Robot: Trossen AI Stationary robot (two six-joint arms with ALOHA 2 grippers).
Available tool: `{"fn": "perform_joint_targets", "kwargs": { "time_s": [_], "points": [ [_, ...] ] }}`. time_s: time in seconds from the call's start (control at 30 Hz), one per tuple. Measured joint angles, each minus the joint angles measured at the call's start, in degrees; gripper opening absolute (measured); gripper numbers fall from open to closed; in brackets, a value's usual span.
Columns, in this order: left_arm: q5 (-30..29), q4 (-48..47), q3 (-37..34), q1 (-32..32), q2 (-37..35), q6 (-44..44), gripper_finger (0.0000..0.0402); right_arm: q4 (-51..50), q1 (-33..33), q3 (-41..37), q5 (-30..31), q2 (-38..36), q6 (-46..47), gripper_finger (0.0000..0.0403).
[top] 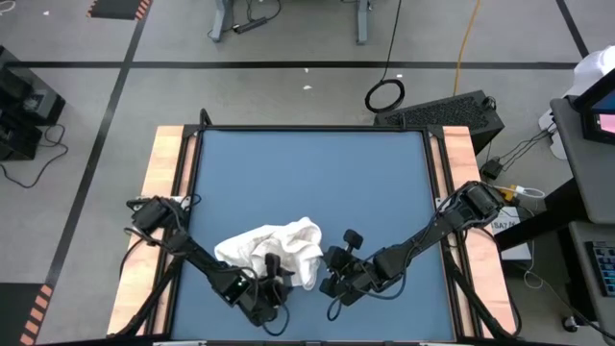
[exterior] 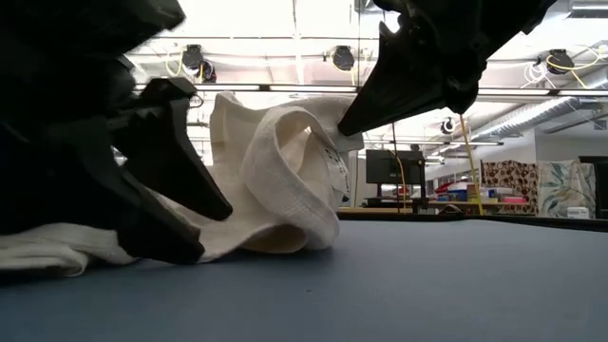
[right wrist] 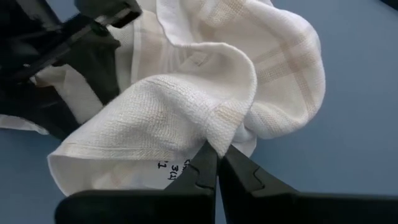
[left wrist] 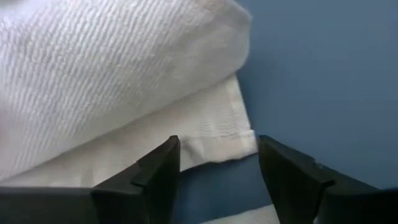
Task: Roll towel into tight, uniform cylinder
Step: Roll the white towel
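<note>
The white towel [top: 274,248] lies crumpled on the blue table [top: 307,173] near its front edge, its lower folds [exterior: 57,252] flat on the surface. My right gripper [right wrist: 217,168] is shut on a raised part of it, coming in from the towel's right. At the towel's near side, my left gripper [left wrist: 217,168] stands open and low, with a hemmed corner [left wrist: 239,140] of the towel just ahead of the gap between its fingers. The low view shows the left gripper's fingers [exterior: 180,171] in front of the towel. My right gripper pinches a bunched fold of the towel [right wrist: 219,135] between its two fingers, at their free ends. The fingers slant down from the table's right side. That fold is lifted into a peak [exterior: 328,128], and the rest of the towel sags from it onto the table. My left gripper: I cannot tell whether its fingers touch the towel's hem.
Free blue surface covers the table's far half. Wooden rails [top: 165,173] run along the table's left and right sides. A black case [top: 452,111] and cables lie on the floor beyond the far right corner.
</note>
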Motion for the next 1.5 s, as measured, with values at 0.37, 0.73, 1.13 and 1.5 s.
{"fn": "perform_joint_targets", "kwargs": {
  "time_s": [0.37, 0.73, 1.13, 1.5],
  "points": [
    [8.1, -0.4, 0.2, 5.0, -0.2, 7.6, 0.0077, 0.2, 0.2, 0.0, -0.3, 0.0, 0.0, 0.0],
    [1.0, -6.5, 0.7, 3.2, -8.1, 9.1, 0.0007, 0.3, 0.2, 0.0, -0.2, 0.0, -0.6, 0.0],
    [0.0, -15.4, 1.7, 0.9, -27.0, 12.4, 0.0006, -5.4, -3.0, 0.0, 0.2, -5.2, -5.5, 0.0],
    [10.4, -6.9, 1.7, 4.1, -31.9, 25.7, 0.0006, -8.2, -3.1, 0.0, 1.5, -7.4, -1.7, 0.0]
  ]
}}
